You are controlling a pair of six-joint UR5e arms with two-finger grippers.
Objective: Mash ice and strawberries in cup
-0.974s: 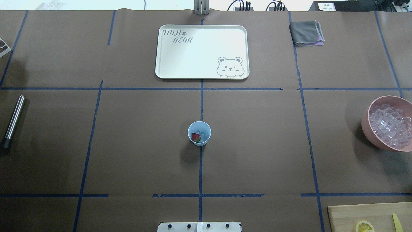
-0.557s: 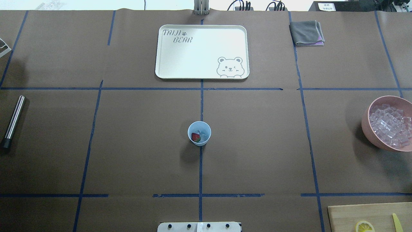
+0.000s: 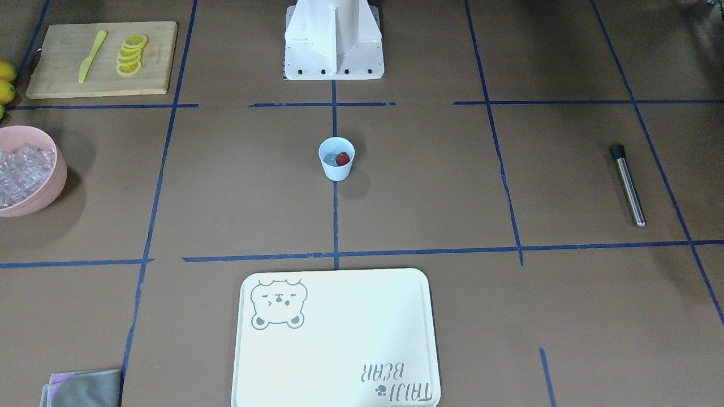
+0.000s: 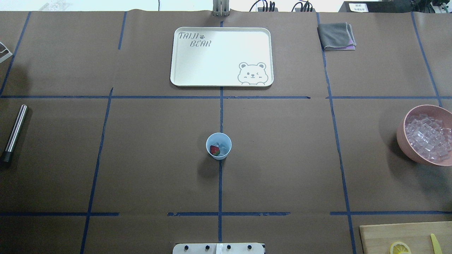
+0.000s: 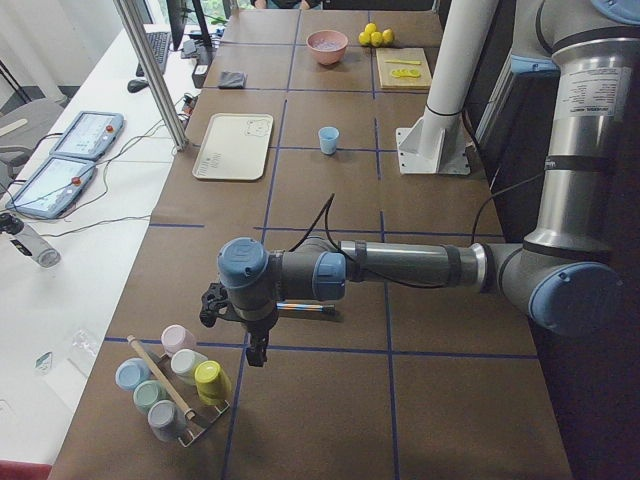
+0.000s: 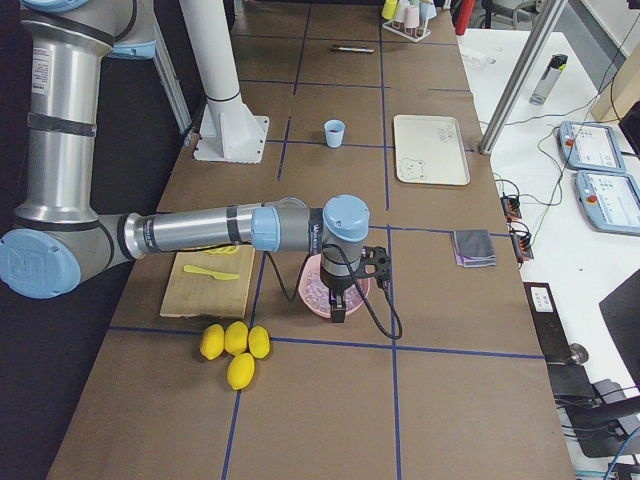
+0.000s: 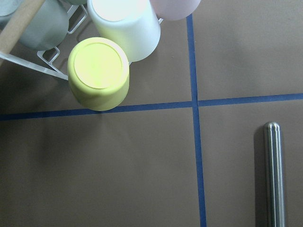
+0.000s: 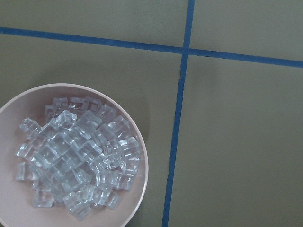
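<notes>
The steel muddler [image 7: 273, 175] is spotted at five o'clock in the left wrist view, long axis twelve-to-six, nearest the left gripper [image 5: 256, 356], whose finger state cannot be told.

The cup [image 3: 337, 172] stands alone in the middle of the table [image 4: 282, 158], with bare surface on every side, its mouth open from above, and the tray [image 4: 219, 56] well apart beyond it. My left gripper [image 5: 255, 355] hangs with racked mugs [image 5: 183, 365] close on one side and the muddler [image 7: 273, 175] lying on the other. My right gripper [image 6: 338, 310] hangs over the bowl [image 4: 402, 135], with the board [image 6: 210, 285] and lemons [image 6: 235, 345] near it.
</notes>
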